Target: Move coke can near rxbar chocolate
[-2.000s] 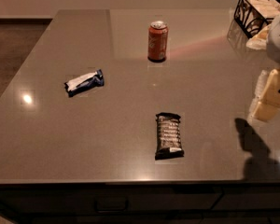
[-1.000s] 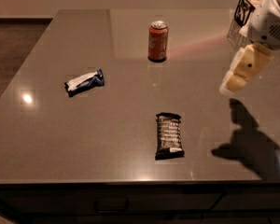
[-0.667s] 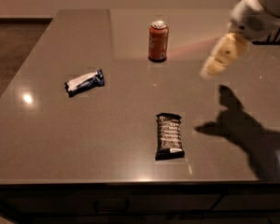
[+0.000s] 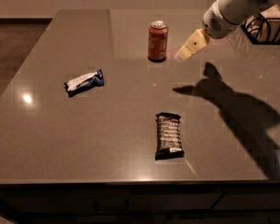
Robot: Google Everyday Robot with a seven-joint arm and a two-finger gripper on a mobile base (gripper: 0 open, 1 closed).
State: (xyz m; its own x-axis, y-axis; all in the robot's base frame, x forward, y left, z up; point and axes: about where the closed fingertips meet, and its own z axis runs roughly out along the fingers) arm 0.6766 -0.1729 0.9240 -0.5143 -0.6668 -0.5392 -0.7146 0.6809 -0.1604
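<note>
Basket [image 4: 266, 37], far right of the can [image 4: 157, 41], contents unclear. My gripper [image 4: 189, 48], wide open, has swung in just right of the can; rxbar [image 4: 168, 135] lies unmoved, well nearer than it.

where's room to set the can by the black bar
Bare table lies left of the rxbar chocolate, below the blue-and-white wrapper, and right of the bar, in the arm's shadow. Crowded at the back: the claw hangs right of the coke can.
</note>
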